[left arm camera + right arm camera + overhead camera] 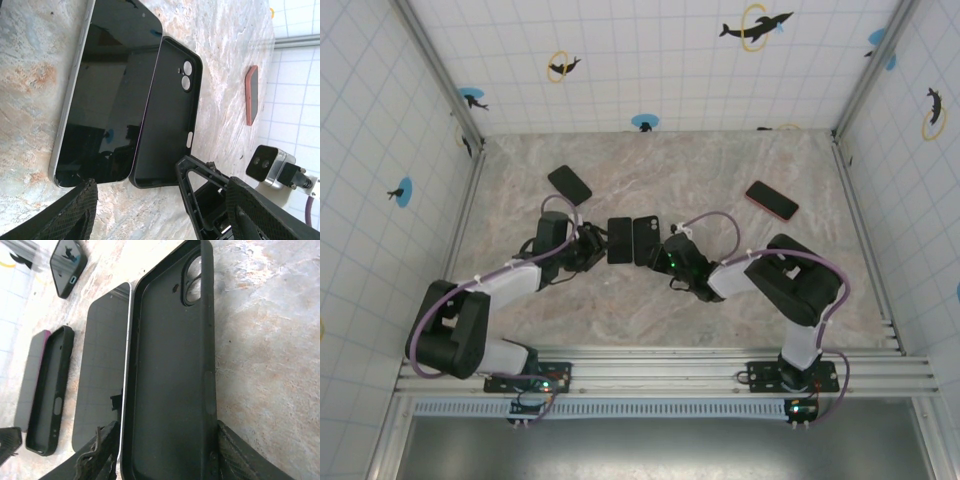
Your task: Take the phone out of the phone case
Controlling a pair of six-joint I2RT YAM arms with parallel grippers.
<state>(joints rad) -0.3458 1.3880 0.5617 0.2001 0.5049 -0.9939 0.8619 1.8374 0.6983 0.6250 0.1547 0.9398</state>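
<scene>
Black phone (619,240) lies bare, screen up; empty case (646,240) just beside.

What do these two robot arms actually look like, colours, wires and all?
Both the left arm and right arm are chunky black blocks joined by pale silver-white tubes. A lilac cable loops along each. The fingers are black with a rough texture. A green light glows near the right wrist, beside a small silver camera.
</scene>
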